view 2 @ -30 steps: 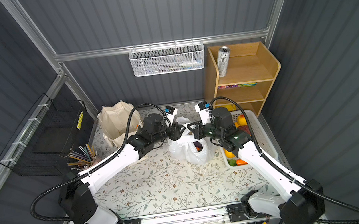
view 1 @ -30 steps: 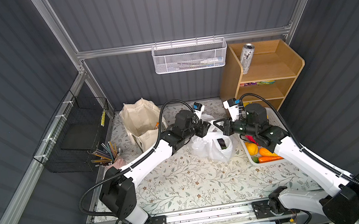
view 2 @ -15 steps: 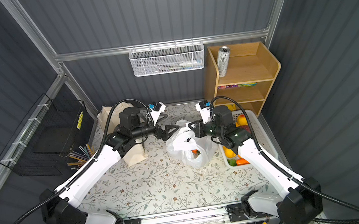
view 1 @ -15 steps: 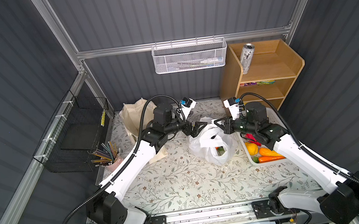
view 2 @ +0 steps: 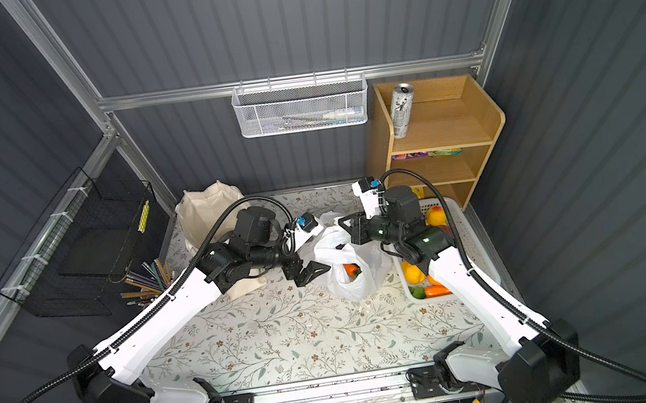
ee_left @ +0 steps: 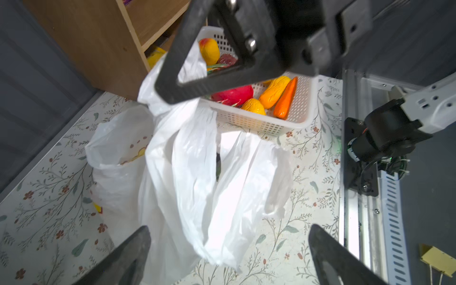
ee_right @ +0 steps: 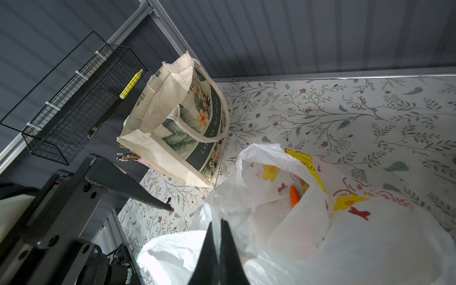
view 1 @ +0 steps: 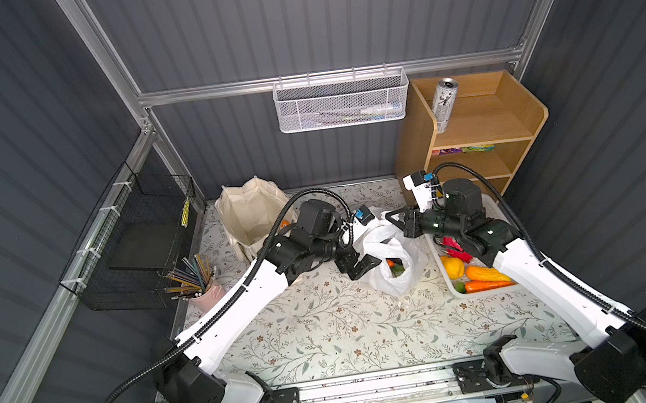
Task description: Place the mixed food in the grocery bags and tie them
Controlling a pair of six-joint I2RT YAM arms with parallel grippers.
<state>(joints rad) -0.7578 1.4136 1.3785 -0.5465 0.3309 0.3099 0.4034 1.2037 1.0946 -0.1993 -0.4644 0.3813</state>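
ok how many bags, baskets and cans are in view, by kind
bags: 2, white plastic bag, canvas tote
baskets: 3, white mesh wall basket, black wire basket, white slotted basket
cans: 1, silver can
total: 6

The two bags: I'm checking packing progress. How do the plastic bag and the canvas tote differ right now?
The plastic bag is thin, white and crumpled; the canvas tote is stiff, cream, leaf-printed. The right gripper is shut on the plastic bag's top; nothing grips the canvas tote. Both stand open on the floral table.
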